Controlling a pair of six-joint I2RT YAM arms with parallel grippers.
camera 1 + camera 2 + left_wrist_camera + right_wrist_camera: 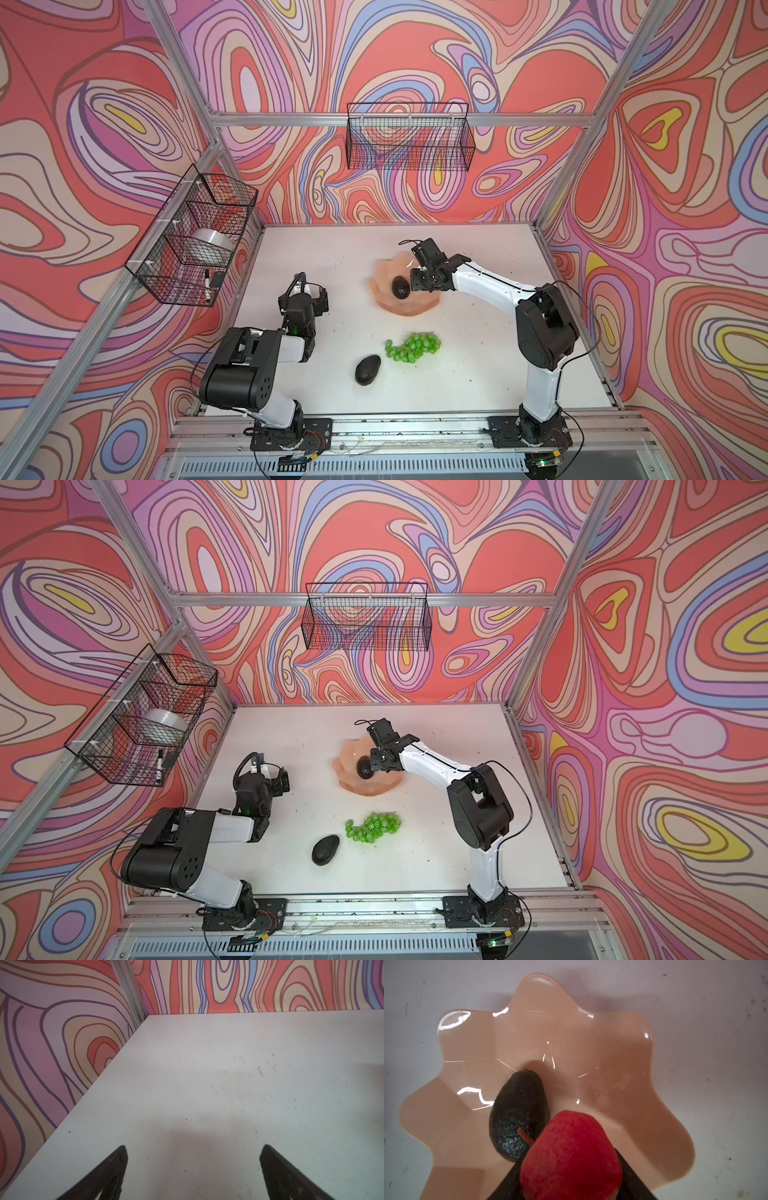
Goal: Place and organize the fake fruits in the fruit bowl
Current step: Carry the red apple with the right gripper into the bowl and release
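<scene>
Above the fruit bowl [388, 305], toward its 3 o'clock, the right tool [566, 1164] is clamped on the red apple [571, 1147], beside an avocado [519, 1118] lying in the bowl. Green grapes [412, 347] lie on the tabletop [228, 1064] at the bowl's 6 o'clock, and a second avocado [367, 370] at their 8 o'clock. The left tool [194, 1147], at 9 o'clock, has its fingers apart and holds nothing.

white table [328, 253], bowl [409, 311], grapes [411, 347], avocado [367, 370]

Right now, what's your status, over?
Right pincer shut on small red apple, above peach-pink scalloped bowl. Left pincer open, empty. One dark avocado in bowl; other avocado, green grape bunch on table. Way clear.
</scene>
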